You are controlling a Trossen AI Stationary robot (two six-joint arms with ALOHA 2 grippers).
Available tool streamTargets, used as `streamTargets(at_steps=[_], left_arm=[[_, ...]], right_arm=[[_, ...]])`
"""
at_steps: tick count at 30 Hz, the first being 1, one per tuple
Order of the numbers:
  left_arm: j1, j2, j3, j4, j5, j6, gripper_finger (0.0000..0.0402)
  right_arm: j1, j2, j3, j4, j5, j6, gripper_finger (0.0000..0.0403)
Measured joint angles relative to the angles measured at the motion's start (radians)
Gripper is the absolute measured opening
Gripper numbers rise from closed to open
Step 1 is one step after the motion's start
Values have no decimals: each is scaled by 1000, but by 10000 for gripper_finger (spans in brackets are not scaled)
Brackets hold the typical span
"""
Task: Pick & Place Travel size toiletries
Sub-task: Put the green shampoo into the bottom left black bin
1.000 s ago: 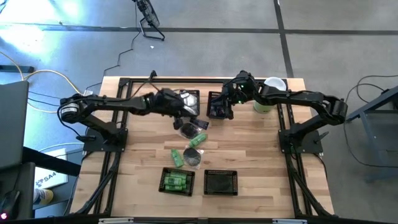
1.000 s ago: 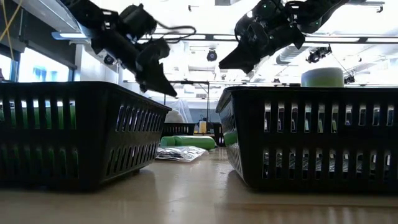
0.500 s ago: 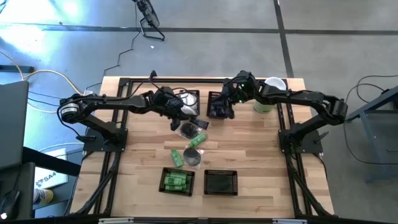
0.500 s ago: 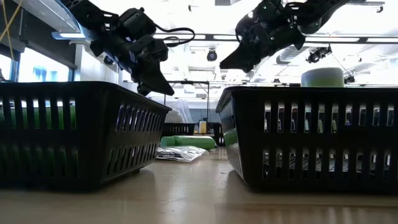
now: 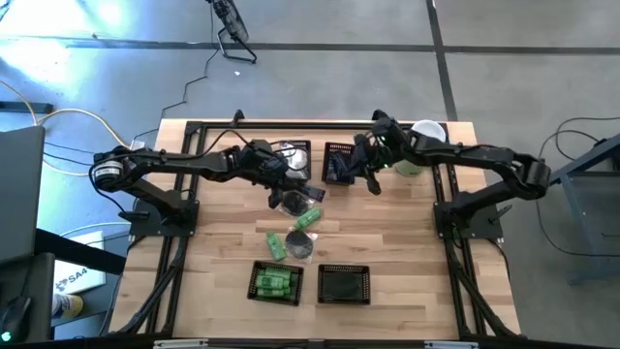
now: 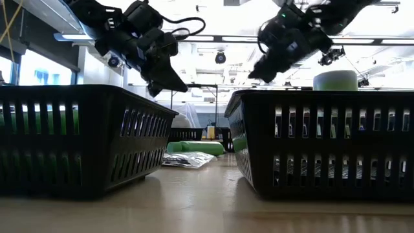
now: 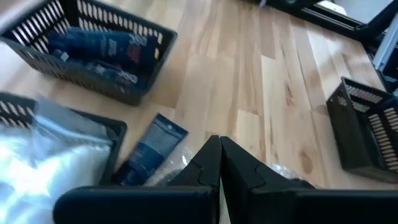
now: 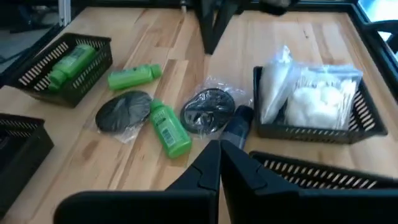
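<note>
While both arms hang over the back half of the tabletop (image 5: 387, 233), neither one is carrying anything. The left gripper (image 7: 219, 163) has its fingers pressed together, sitting above a dark blue tube (image 7: 151, 148) that lies just outside the basket of white packets (image 8: 314, 102). The right gripper (image 8: 219, 163) is pinched together too, empty, up over the blue-tube basket (image 7: 93, 53) with a few dark tubes in it.

The rest of the loose toiletries sit mid-table, below and apart from both sets of fingers: two green bottles (image 8: 168, 127), a grey disc (image 8: 122, 112) and a clear-wrapped dark disc (image 8: 207, 110). Near the front edge, one basket (image 5: 276, 282) holds green bottles and the one beside it (image 5: 345, 285) looks bare. A pale-green cylinder (image 5: 415, 155) stands by the right arm.
</note>
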State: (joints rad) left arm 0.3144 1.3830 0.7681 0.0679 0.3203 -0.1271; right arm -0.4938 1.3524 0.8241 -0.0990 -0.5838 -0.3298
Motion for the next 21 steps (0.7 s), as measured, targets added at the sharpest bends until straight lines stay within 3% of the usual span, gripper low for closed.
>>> streamTargets(at_steps=[8,14,21], left_arm=[[-1,0,0,74,-1,98,0],[-1,0,0,72,-1,93,0],[-8,0,0,72,-21,-28,0]], right_arm=[[-43,-142,-284,382,59,141,3],[-149,-278,-330,441,20,114,3],[-251,-355,-332,460,-115,63,3]])
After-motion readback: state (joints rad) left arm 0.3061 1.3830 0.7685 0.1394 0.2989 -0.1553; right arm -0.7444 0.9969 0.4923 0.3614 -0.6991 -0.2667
